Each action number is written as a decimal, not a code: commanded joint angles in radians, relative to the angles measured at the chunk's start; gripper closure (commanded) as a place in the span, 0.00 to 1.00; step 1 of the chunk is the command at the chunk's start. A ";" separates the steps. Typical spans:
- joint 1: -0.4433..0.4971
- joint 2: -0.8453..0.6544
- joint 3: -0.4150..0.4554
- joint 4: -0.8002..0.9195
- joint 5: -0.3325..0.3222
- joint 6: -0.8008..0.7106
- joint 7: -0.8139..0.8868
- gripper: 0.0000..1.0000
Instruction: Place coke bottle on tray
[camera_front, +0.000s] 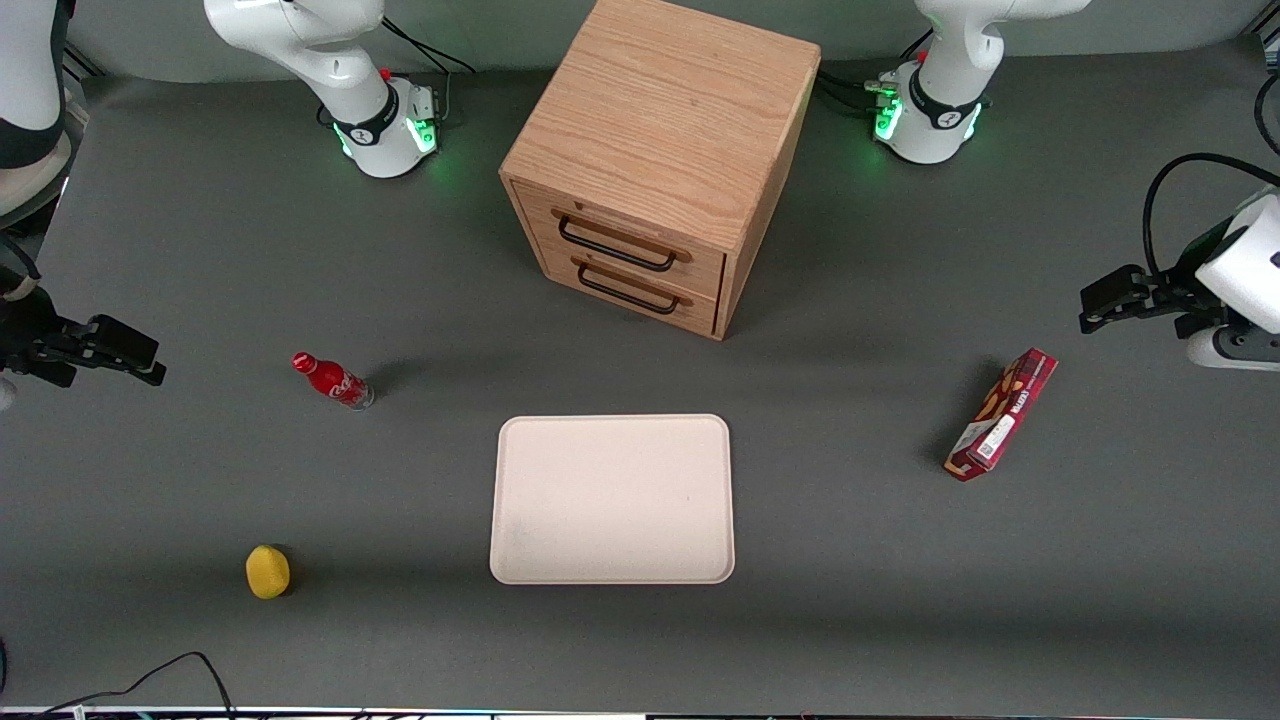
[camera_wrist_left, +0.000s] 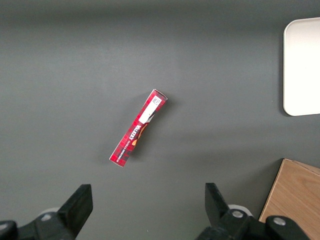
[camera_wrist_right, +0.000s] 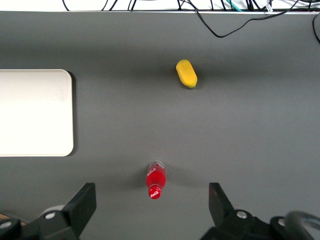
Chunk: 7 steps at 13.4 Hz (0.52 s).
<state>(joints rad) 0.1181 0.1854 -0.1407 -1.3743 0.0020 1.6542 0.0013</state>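
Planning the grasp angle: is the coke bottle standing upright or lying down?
Upright: the coke bottle stands on its clear base, cap up. The open gripper hangs above it.

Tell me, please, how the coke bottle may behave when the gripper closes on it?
The coke bottle stands upright and slim, so it probably tips easily if nudged. Its round, glossy body may slip or roll once down. The open gripper hangs above it, apart from the tray.

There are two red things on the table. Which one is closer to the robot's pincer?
The small red bottle with a red cap, near the open pincer. The long red snack box lies toward the parked arm's end.
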 joint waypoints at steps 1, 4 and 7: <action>0.000 0.006 -0.007 0.018 -0.005 -0.014 0.011 0.00; 0.000 0.006 -0.007 0.020 -0.005 -0.014 0.014 0.00; -0.001 0.006 -0.007 0.018 -0.005 -0.016 0.013 0.00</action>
<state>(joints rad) 0.1165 0.1854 -0.1453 -1.3742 0.0019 1.6538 0.0013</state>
